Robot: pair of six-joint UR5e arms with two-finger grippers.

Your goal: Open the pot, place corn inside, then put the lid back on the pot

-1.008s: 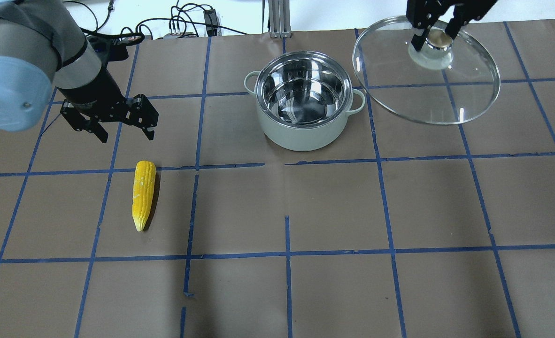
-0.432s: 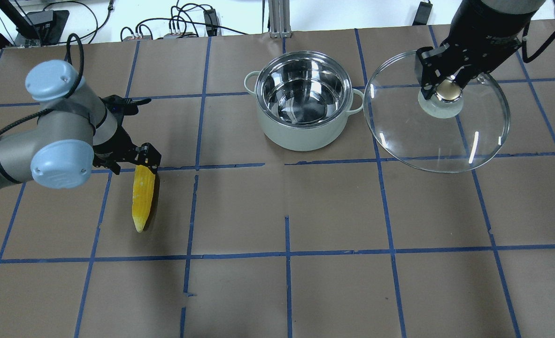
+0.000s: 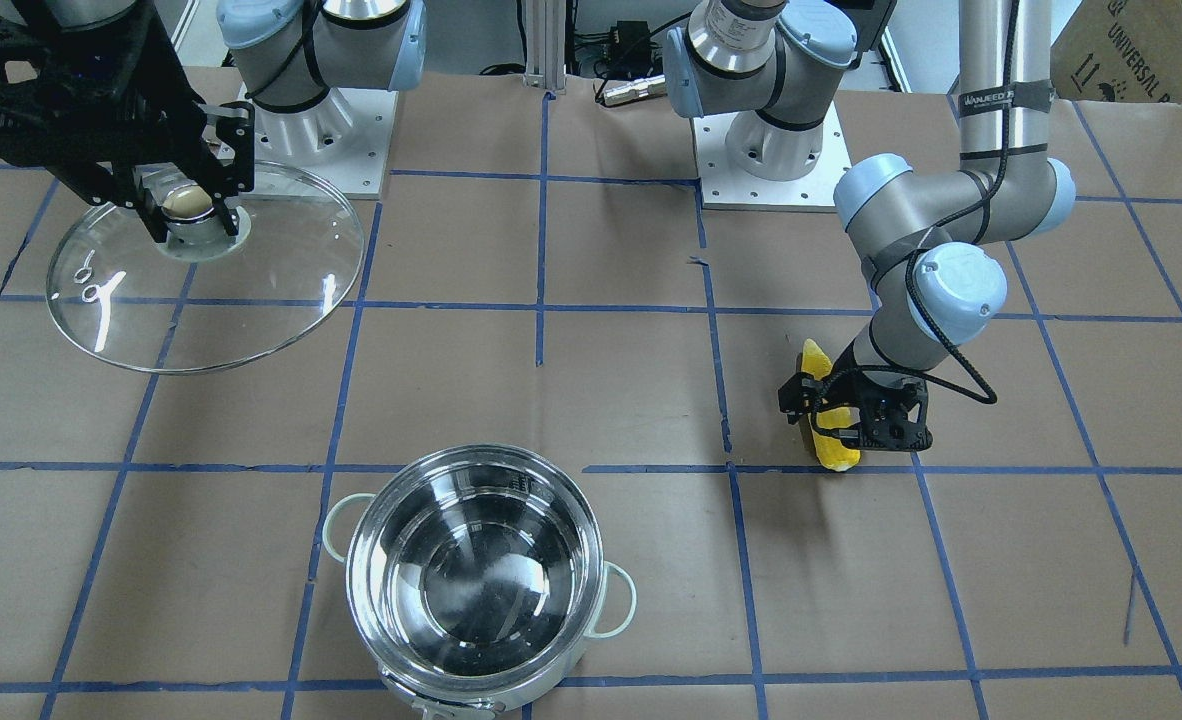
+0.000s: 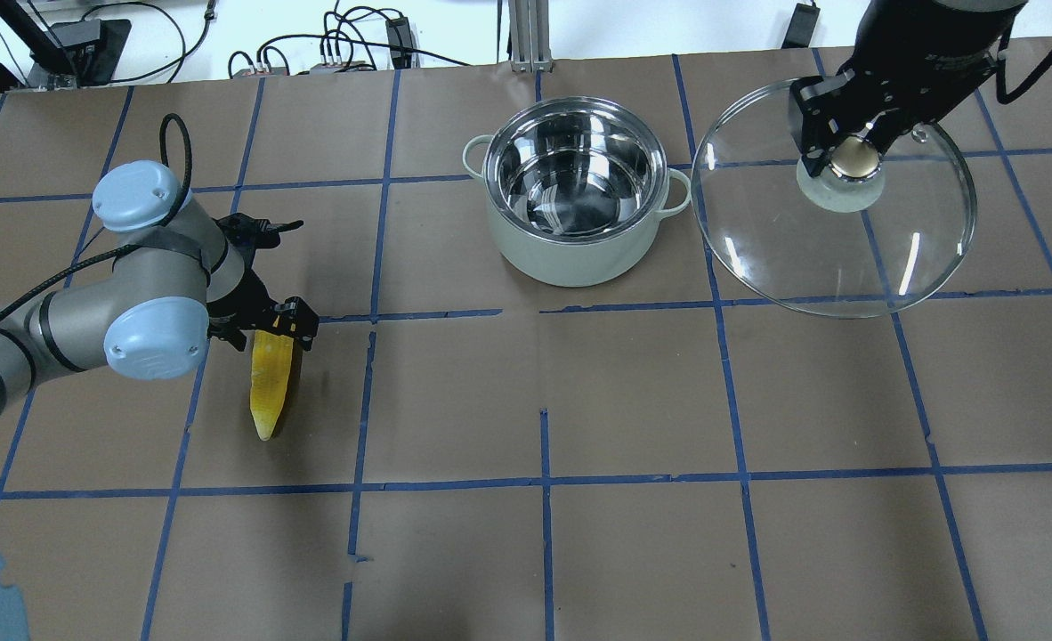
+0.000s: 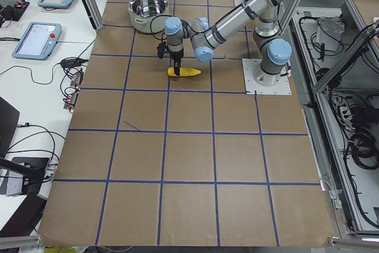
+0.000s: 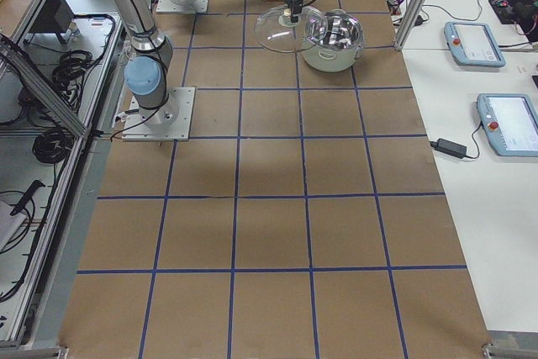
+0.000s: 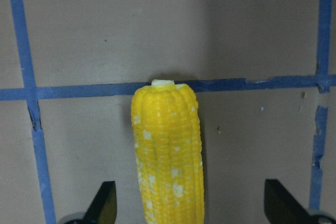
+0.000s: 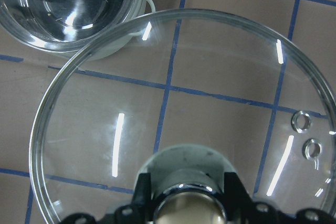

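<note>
The left gripper (image 4: 268, 329) stands low over the blunt end of the corn (image 4: 268, 396), its fingers spread to either side with gaps showing (the wrist view makes this plain). The corn lies flat on the table (image 4: 633, 534). In the middle stands the uncovered pot (image 4: 579, 254). To its right, the right gripper (image 4: 851, 153) clamps the knob of the lid (image 4: 811, 258), holding it raised beside the pot.
</note>
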